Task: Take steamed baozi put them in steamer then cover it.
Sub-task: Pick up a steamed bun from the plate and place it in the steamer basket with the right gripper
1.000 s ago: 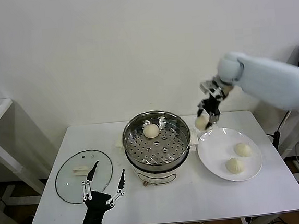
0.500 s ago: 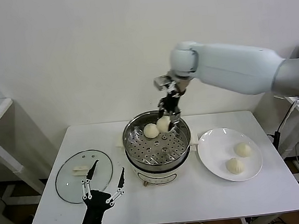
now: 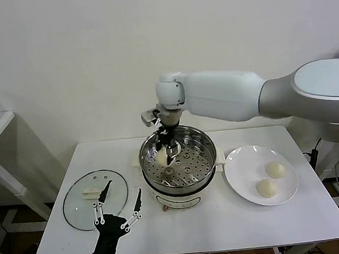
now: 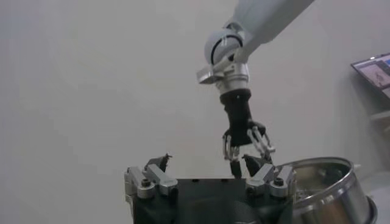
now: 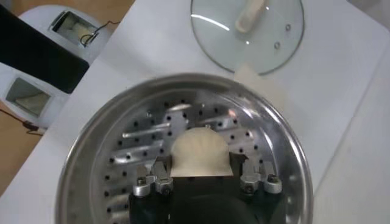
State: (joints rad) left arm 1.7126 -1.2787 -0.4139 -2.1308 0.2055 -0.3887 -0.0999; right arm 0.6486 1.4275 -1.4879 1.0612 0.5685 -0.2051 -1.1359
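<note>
Here the right gripper [image 3: 164, 153], clenched on a baozi [image 5: 201, 152], hangs inside the steamer [image 3: 201, 137] on the bench [image 3: 237, 216]; best lowered onto bare tray before release, beside any bun

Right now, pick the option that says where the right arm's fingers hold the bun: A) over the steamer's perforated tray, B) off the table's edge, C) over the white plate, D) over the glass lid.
A: the right gripper is shut on a baozi directly above the holed tray of the steamer; the white plate and glass lid lie off to either side.
</note>
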